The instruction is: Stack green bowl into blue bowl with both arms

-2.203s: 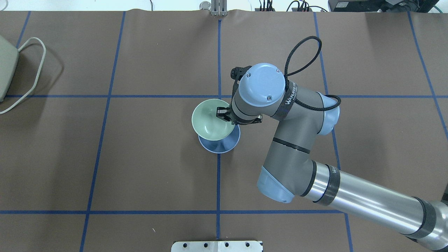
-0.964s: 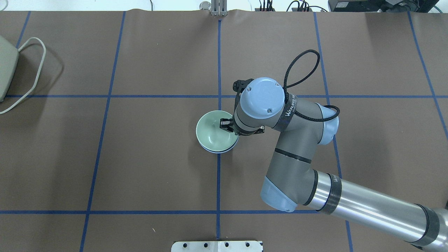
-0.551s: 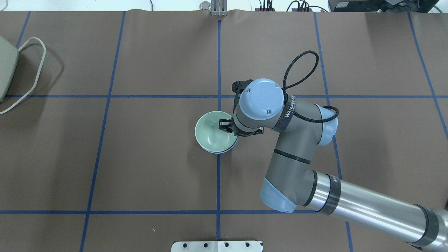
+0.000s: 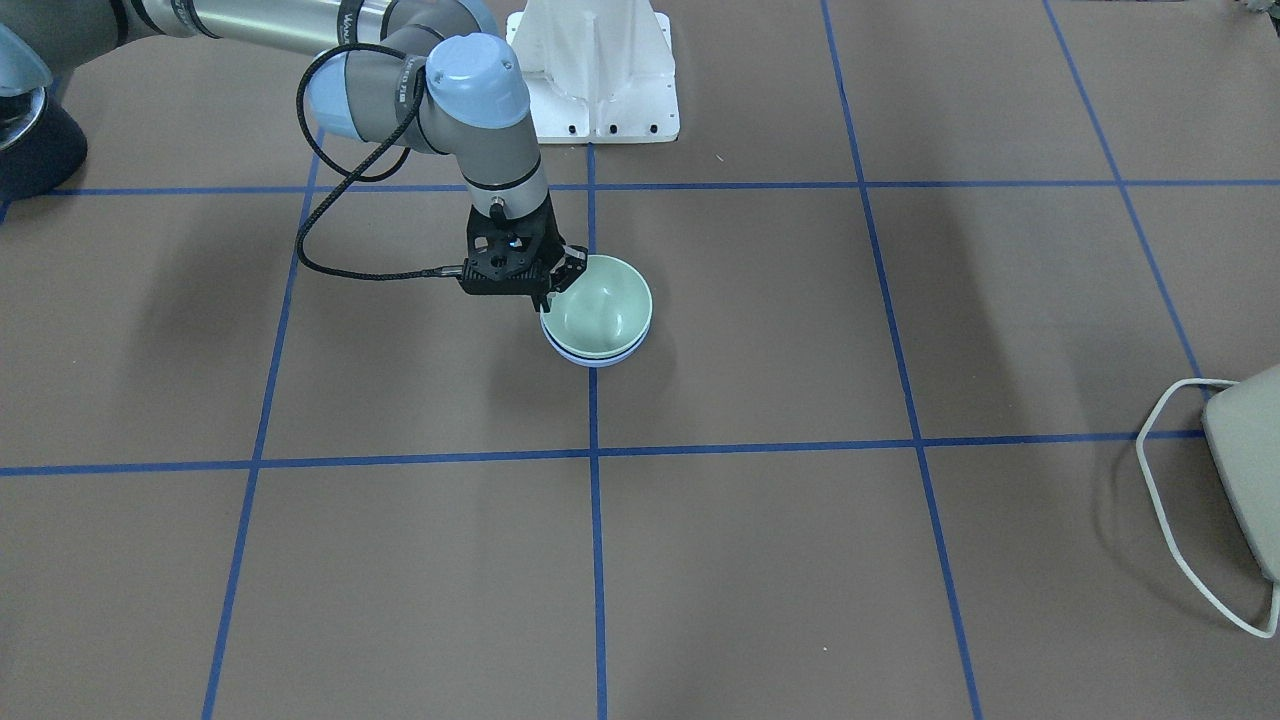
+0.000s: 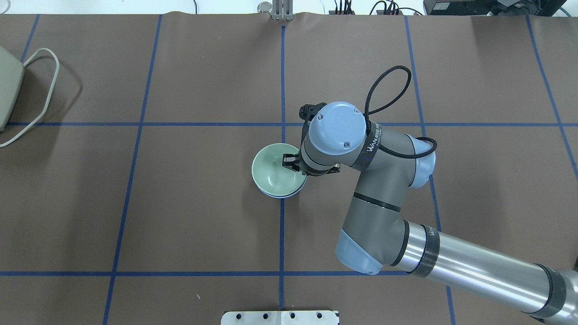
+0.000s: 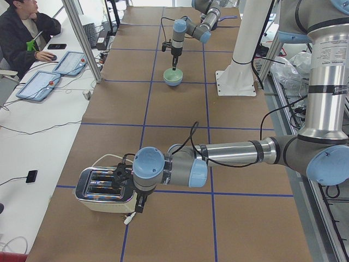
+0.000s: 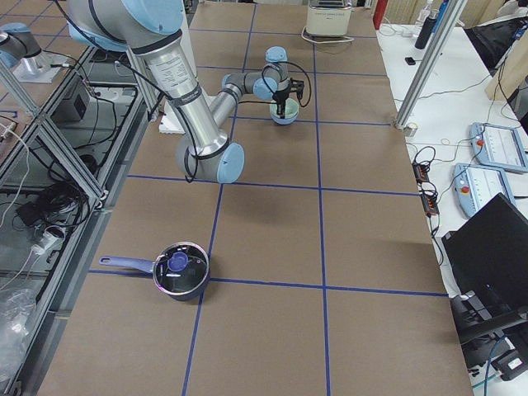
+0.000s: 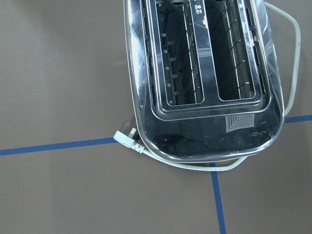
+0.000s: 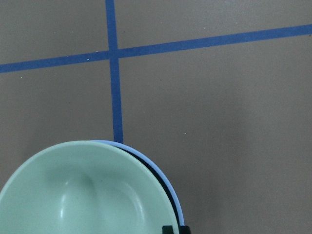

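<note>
The green bowl (image 5: 273, 169) sits nested in the blue bowl (image 5: 282, 195) near the table's middle. Only a thin blue crescent shows under it. In the front-facing view the green bowl (image 4: 600, 315) leans slightly in the blue bowl (image 4: 595, 361). My right gripper (image 5: 291, 161) points down with its fingers astride the green bowl's rim, shut on it. The right wrist view shows the green bowl (image 9: 83, 195) close below. My left gripper (image 6: 140, 206) hangs over a toaster far to the left. I cannot tell whether it is open or shut.
A chrome toaster (image 8: 204, 83) with a white cord lies under my left wrist, at the table's left end (image 5: 6, 85). A dark pot with a lid (image 7: 180, 276) stands at the right end. The white pedestal (image 4: 595, 70) is on my side of the bowls.
My right gripper lowered the green bowl from above down into the blue bowl. Over the last second it has barely moved.
</note>
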You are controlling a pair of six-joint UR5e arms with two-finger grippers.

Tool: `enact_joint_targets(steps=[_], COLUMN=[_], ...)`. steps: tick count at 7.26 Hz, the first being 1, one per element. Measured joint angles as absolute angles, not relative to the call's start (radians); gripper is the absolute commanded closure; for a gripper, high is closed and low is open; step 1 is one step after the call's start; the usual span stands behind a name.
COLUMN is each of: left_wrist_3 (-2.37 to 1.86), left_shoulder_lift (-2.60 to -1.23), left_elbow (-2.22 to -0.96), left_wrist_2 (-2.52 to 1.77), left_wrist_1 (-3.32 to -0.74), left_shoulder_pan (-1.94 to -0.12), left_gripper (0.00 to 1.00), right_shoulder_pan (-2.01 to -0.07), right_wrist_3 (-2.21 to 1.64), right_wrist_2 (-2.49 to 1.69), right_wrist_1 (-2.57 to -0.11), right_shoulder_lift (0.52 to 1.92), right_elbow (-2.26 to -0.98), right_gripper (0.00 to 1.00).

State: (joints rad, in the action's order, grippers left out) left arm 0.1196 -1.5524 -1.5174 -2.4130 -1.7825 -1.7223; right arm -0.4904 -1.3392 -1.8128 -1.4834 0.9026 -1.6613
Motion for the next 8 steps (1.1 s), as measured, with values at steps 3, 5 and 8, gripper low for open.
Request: enact_joint_targets(steps=[3,5,8], left_wrist_3=[0.118,0.115,0.036], left_shoulder_lift=[-1.553,-1.554,-1.556], left_elbow=[-1.518,-1.517,-1.518], left_wrist_2=[-2.413,-2.414,-2.415], left_wrist_1=[-1.783,-1.781,-1.789], left_shoulder_pan=[-1.719,-1.716,-1.703], left_gripper=[0.01,0.01,0.01], right_shoulder_pan=[-0.49,-0.503,-0.691], right_wrist_3=[-1.339,-1.332,-1.182], right_wrist_2=[-1.811,-1.782,-1.867], right_wrist_1=[-1.482,-1.484,-1.498], right_shoulder_lift=[0.904,0.905,0.933], right_elbow=[-1.66,-1.666,-1.67], right_gripper=[0.0,0.0,0.0])
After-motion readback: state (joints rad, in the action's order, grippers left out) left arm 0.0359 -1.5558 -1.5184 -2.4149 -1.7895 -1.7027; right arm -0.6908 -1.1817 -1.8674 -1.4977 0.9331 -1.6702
